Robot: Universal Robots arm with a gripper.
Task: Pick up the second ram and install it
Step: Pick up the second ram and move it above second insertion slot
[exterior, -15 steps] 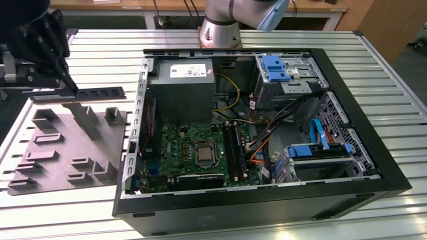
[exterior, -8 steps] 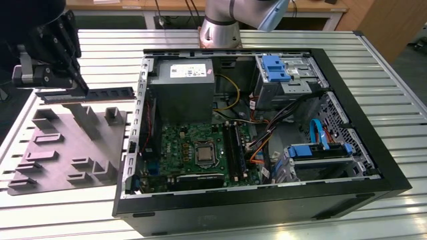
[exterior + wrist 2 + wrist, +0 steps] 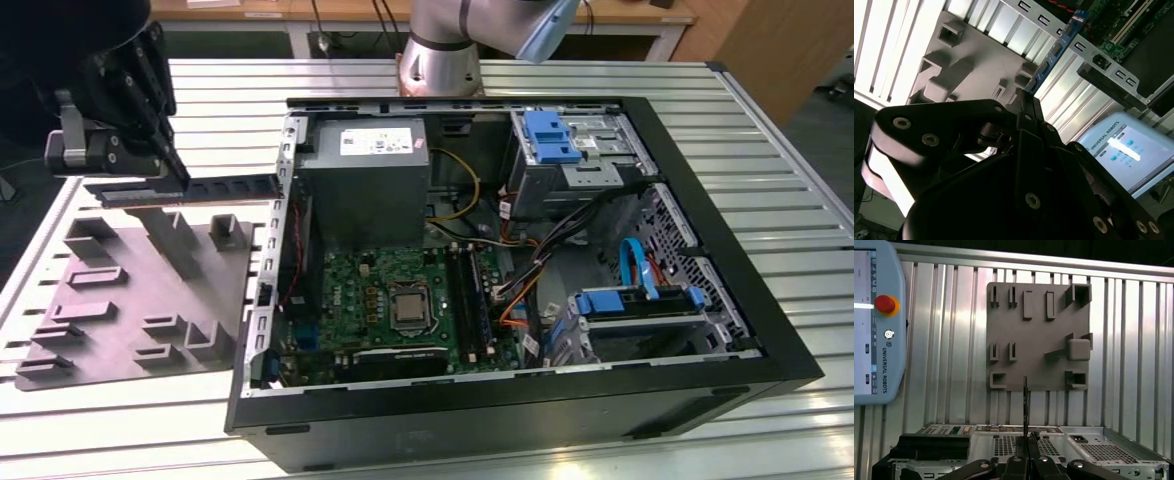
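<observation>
The second ram (image 3: pixel 220 188) is a long thin dark stick held level above the grey fixture plate (image 3: pixel 134 300), on the exterior view's left. My gripper (image 3: pixel 140 172) is shut near the middle of it, and one end points toward the wall of the open computer case (image 3: pixel 534 400). In the second wrist view the ram (image 3: pixel 1054 50) shows blue and runs out from my gripper (image 3: pixel 1025 100) toward the case edge. It appears edge-on in the first wrist view as a thin dark ram (image 3: pixel 1025 400) above my gripper (image 3: pixel 1026 440). The green motherboard (image 3: pixel 387 300) with its long black slots (image 3: pixel 467 300) lies inside the case.
The grey fixture plate (image 3: pixel 1039 340) has several raised blocks and pockets. A teach pendant (image 3: pixel 874 325) lies on the slatted metal table (image 3: pixel 774 150). Inside the case sit a power supply (image 3: pixel 360 170), orange and black cables (image 3: pixel 521 290) and blue drive brackets (image 3: pixel 641 300). The arm's base (image 3: pixel 441 60) stands behind the case.
</observation>
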